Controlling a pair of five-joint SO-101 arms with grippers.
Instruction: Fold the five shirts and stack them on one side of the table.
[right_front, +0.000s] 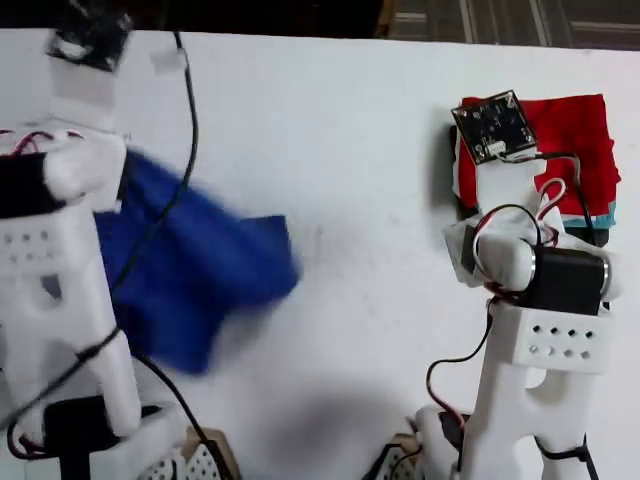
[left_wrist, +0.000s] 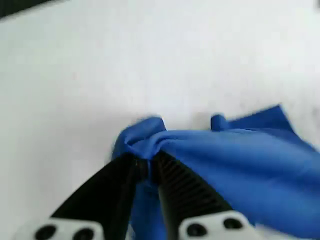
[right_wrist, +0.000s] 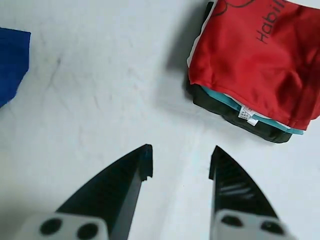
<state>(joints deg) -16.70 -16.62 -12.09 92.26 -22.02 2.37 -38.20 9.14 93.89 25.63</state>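
A blue shirt (right_front: 200, 270) hangs bunched and partly lifted over the left half of the white table (right_front: 350, 150). My left gripper (left_wrist: 146, 167) is shut on a pinched fold of the blue shirt (left_wrist: 235, 160), whose cloth trails away from the black fingers (left_wrist: 175, 180). A stack of folded shirts (right_front: 585, 150), red on top with teal, white and black layers beneath, lies at the right side of the table. My right gripper (right_wrist: 180, 162) stands open above bare table, a short way from the stack (right_wrist: 250, 65), nothing between its fingers.
The left arm's white body (right_front: 60, 260) rises at the left edge with a black cable (right_front: 190, 110) running across the table. The right arm (right_front: 530, 300) stands at the front right, its wrist over part of the stack. Bare table lies between the blue shirt and the stack.
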